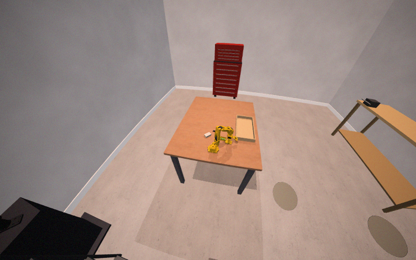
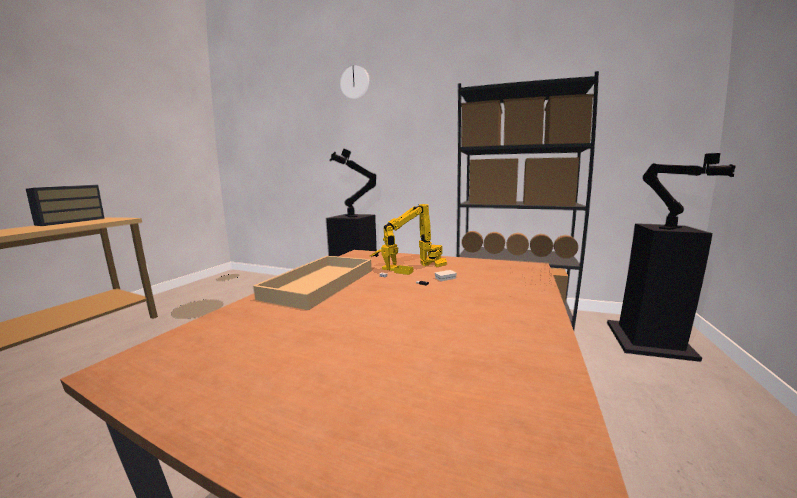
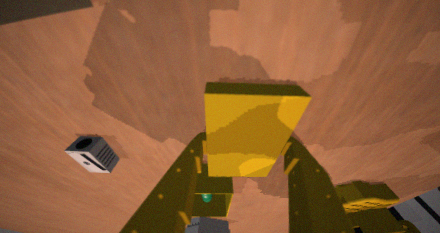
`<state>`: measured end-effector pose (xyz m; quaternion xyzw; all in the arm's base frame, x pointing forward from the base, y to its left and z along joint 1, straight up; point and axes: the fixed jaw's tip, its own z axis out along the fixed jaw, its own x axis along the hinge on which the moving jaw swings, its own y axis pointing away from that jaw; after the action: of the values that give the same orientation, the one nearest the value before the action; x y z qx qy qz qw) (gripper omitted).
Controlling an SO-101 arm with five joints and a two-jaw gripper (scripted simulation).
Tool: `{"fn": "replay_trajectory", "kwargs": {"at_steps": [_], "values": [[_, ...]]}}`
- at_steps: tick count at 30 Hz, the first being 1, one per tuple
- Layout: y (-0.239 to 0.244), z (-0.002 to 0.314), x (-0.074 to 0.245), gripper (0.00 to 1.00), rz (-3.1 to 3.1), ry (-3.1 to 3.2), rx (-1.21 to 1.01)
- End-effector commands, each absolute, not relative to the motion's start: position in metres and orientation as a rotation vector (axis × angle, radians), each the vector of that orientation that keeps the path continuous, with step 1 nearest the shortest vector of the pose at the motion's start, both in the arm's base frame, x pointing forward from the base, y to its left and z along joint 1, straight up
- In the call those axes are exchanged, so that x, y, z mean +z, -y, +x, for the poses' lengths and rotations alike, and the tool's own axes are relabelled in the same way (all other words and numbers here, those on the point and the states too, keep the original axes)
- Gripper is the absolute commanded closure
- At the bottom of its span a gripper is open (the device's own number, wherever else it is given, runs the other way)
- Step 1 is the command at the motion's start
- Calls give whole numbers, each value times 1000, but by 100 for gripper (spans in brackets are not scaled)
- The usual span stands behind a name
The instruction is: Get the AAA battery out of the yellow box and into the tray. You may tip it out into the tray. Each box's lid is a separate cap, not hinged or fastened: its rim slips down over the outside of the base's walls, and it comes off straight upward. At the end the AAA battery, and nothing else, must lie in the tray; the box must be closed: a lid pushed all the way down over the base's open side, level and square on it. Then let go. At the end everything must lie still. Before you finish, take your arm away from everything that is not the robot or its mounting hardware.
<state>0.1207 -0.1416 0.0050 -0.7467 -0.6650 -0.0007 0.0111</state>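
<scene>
A yellow box-like piece (image 3: 245,127), which I cannot tell as lid or whole box, is at table height between my fingers in the wrist view. My gripper (image 3: 250,137) (image 2: 391,266) is slightly open around it, with a narrow gap at the right finger. Behind it, partly hidden, is a darker yellow part (image 3: 220,206) with a small green round thing (image 3: 206,198). A yellow box shape (image 2: 403,269) lies beside the gripper in the exterior view. The tray (image 1: 246,139) (image 2: 282,296) stands on the table close by. No AAA battery can be made out.
A small grey sharpener-like block (image 3: 92,155) (image 2: 382,274) lies near the gripper. A white box (image 1: 207,134) (image 2: 445,275) and a small black object (image 2: 422,282) lie on the table's other side. The arm's yellow base (image 1: 213,148) stands near the table edge.
</scene>
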Motion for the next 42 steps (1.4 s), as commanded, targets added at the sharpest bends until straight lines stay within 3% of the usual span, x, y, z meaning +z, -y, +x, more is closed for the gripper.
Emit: {"fn": "replay_trajectory", "kwargs": {"at_steps": [1, 26, 42], "values": [[145, 121, 8, 71, -2344, 2092, 0], [145, 121, 9, 69, -2344, 2092, 0], [147, 123, 34, 69, -2344, 2092, 0]]}}
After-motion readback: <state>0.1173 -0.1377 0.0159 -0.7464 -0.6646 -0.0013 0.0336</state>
